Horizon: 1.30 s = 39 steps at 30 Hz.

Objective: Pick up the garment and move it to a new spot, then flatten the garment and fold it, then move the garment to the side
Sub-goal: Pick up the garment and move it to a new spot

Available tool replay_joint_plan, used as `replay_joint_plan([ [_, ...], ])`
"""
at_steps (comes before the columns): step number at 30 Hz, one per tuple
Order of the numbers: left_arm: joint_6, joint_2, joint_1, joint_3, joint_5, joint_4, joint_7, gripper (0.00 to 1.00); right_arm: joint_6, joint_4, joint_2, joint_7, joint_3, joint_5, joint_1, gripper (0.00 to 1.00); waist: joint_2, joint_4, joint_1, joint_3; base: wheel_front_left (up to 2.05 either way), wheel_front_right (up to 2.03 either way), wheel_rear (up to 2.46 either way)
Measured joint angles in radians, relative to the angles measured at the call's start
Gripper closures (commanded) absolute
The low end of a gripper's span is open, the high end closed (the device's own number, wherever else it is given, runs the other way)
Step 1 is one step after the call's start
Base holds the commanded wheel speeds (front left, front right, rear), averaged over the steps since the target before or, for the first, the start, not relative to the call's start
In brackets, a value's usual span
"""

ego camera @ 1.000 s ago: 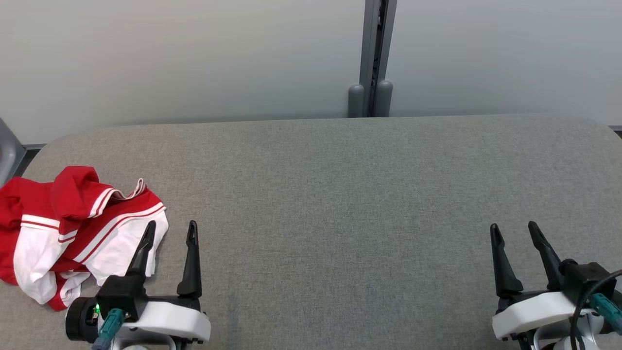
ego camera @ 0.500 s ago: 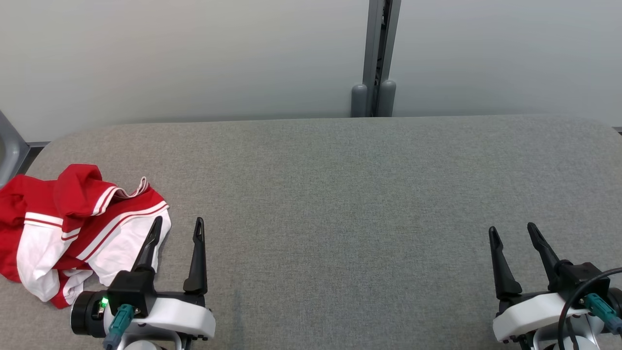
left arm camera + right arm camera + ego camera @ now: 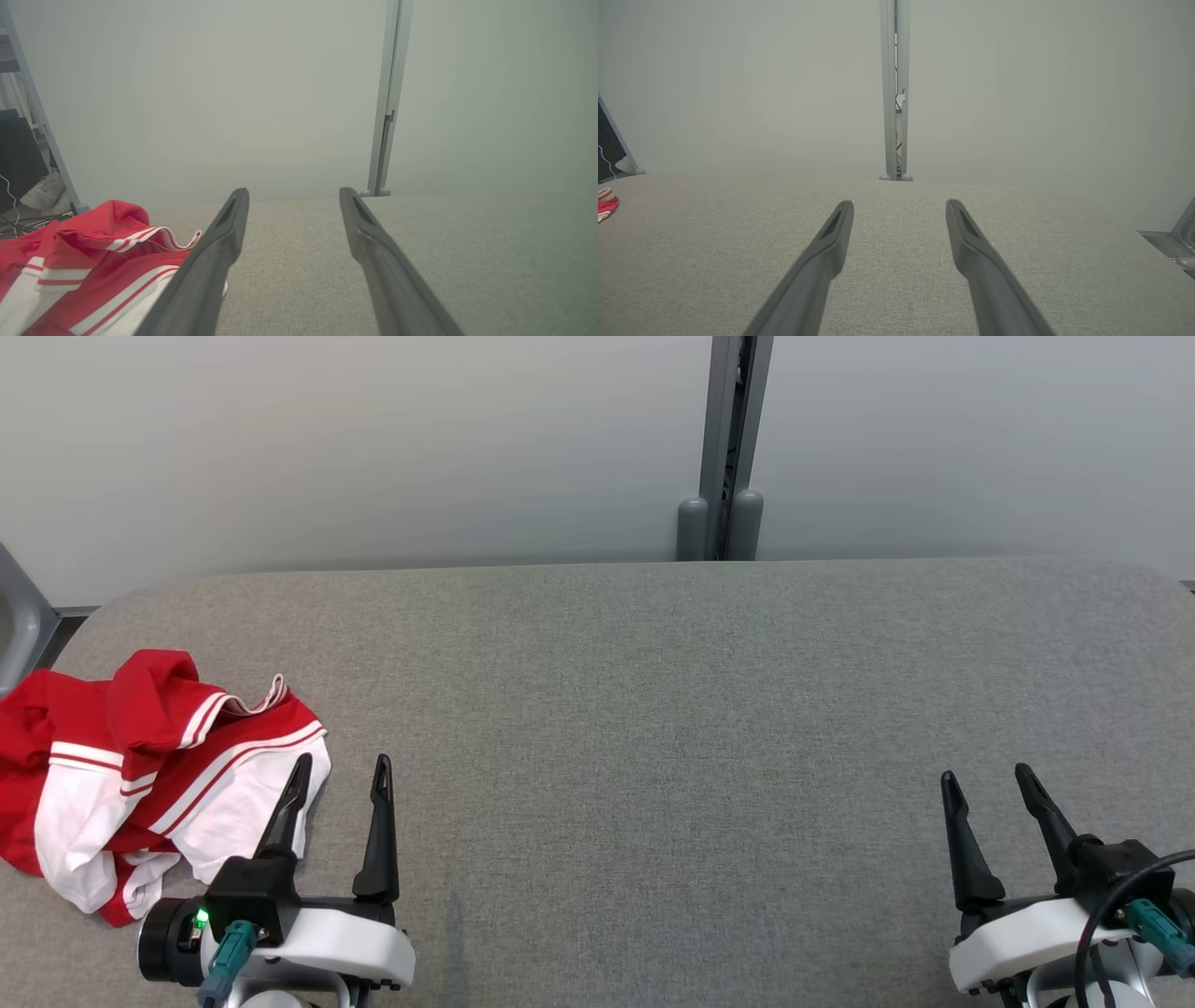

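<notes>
"Head view is showing the grey table (image 3: 653,709) lying mostly bare, the red-and-white garment (image 3: 140,775) sitting crumpled at its left end."

"And the grippers?"

"Both are standing wide, holding nothing: the left gripper (image 3: 342,763) is hovering just beside the cloth, the right gripper (image 3: 985,773) well apart."

"Then I'm advising pinching a raised red fold, not the flat white hem."

We see a soft cloth garment (image 3: 140,765) on a table (image 3: 653,709) of matt, rough-woven fabric; the post (image 3: 724,429) looks smooth metal.
</notes>
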State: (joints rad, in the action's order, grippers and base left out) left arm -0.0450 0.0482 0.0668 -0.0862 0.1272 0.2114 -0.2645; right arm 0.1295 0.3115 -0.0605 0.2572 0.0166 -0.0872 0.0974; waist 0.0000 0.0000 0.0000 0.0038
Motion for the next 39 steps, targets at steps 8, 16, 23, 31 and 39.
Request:
replay_joint_plan([
  [8,-0.001,0.000,0.002,-0.001,0.011,0.014,0.000,0.00,0.000,0.000,-0.002,0.000,-0.001,-0.009,0.000,0.00,0.0000,0.008,0.0000,0.001,0.00,0.00,0.00],
  [16,-0.006,0.000,0.015,0.002,0.025,0.040,0.000,0.00,0.000,-0.008,-0.005,0.000,-0.023,-0.022,0.001,0.00,0.0000,0.051,0.0000,0.000,0.00,0.00,0.00],
  [23,-0.013,0.000,0.018,0.010,0.035,0.049,0.000,0.00,0.000,-0.017,-0.006,0.000,-0.047,-0.037,0.001,0.00,0.0000,0.119,0.0000,-0.005,0.00,0.00,0.00],
  [31,-0.012,0.000,0.018,0.017,0.048,0.055,0.000,0.00,0.000,-0.032,-0.003,0.000,-0.069,-0.057,0.000,0.00,0.0000,0.217,0.0000,-0.010,0.00,0.00,0.00],
  [39,-0.012,0.000,0.017,0.021,0.054,0.063,0.000,0.00,0.000,-0.032,0.000,0.000,-0.086,-0.072,0.000,0.00,0.0000,0.312,0.0000,-0.013,0.00,0.00,0.00],
])
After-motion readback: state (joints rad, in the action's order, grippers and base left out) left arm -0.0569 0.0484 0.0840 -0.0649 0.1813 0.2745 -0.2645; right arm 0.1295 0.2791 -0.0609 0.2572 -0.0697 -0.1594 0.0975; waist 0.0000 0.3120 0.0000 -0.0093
